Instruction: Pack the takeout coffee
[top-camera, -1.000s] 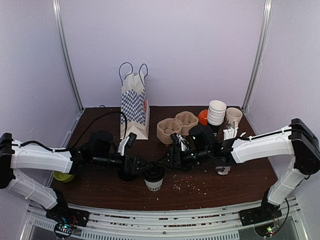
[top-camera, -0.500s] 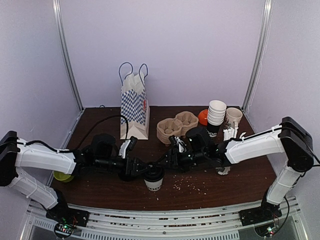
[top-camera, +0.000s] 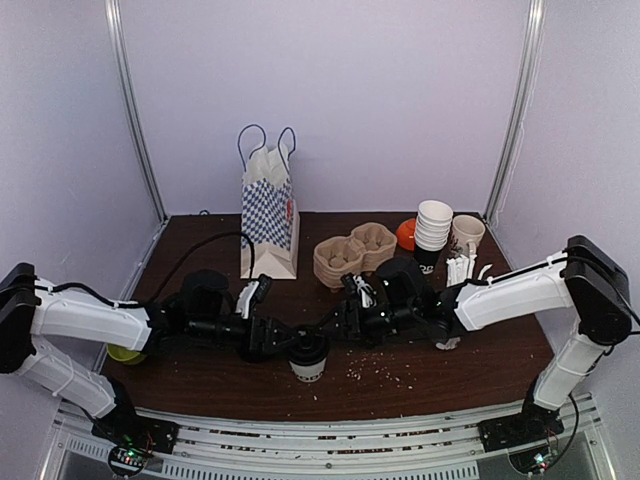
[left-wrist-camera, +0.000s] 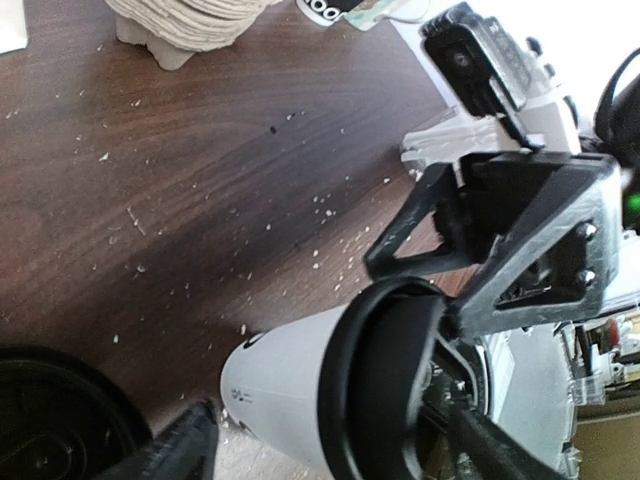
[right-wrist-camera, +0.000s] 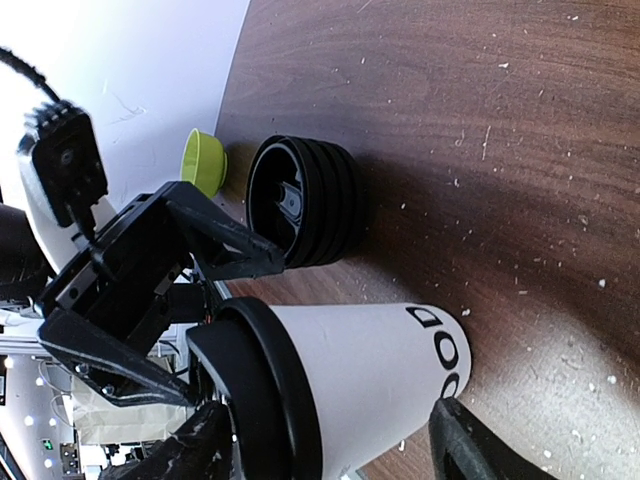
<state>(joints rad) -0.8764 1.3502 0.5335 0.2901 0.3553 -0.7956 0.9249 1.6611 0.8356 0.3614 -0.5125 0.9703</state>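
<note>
So the coffee cup (top-camera: 308, 360) is standing upright on the worktop (top-camera: 480, 372), close to the front edge and about halfway along it, dark lid on top. Both arms come in low from either side and meet right at it: the left pincer (top-camera: 284, 338) is on the cup's left and the right pincer (top-camera: 327, 327) on its right, tips up around lid height. Both pincers are spread wide, and in each wrist view the cup sits in the gap between that pincer's fingers. Can't tell whether any finger is actually touching the lid or the cup wall, it's too tight to call. The brown pulp carrier tray (top-camera: 340, 262) is well apart from the cup, back toward the rear edge around the middle. The checked paper bag (top-camera: 270, 215) stands upright just left of the tray. A short stack of black lids (right-wrist-camera: 305, 200) sits near the cup on the left arm's side, and a green bowl (top-camera: 127, 352) is over by the left edge. Crumbs all over the wood.
</note>
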